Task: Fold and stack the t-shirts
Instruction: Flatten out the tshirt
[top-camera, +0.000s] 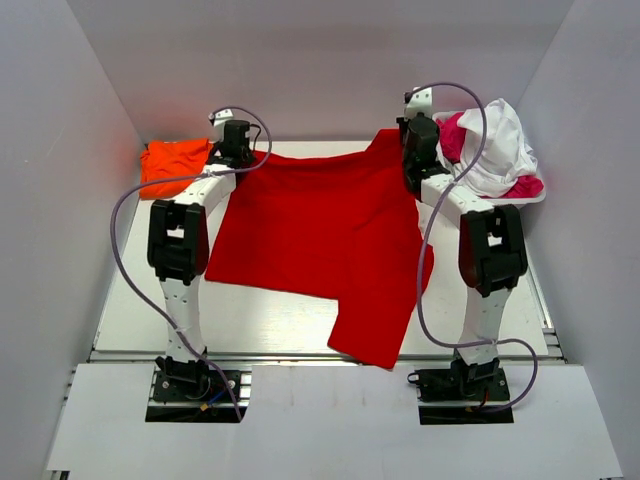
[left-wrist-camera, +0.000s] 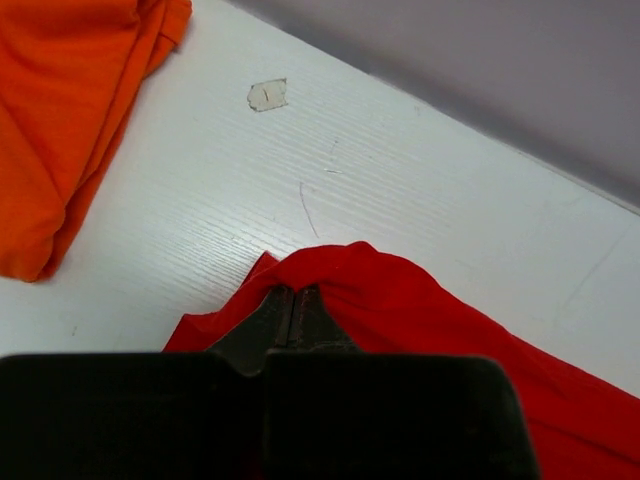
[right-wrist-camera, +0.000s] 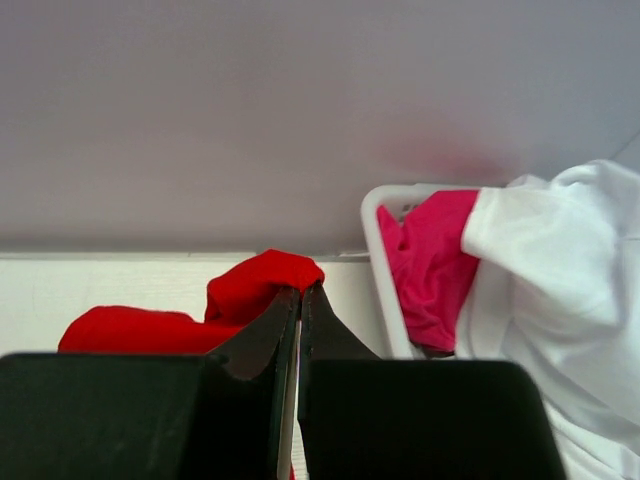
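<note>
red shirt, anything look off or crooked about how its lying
Yes. The red shirt lies crooked on the table: one flap runs toward the arms and reaches past the near edge. The left gripper and right gripper each pinch a bunched far corner.

Left arm (top-camera: 183, 300): white links, black joint housings.
Right arm (top-camera: 484, 312): same colouring.
Cables (top-camera: 114, 245): lilac loops.
Left gripper fingers (left-wrist-camera: 262, 322): black, tapered; behind the jaws a black block, perhaps matte.
</note>
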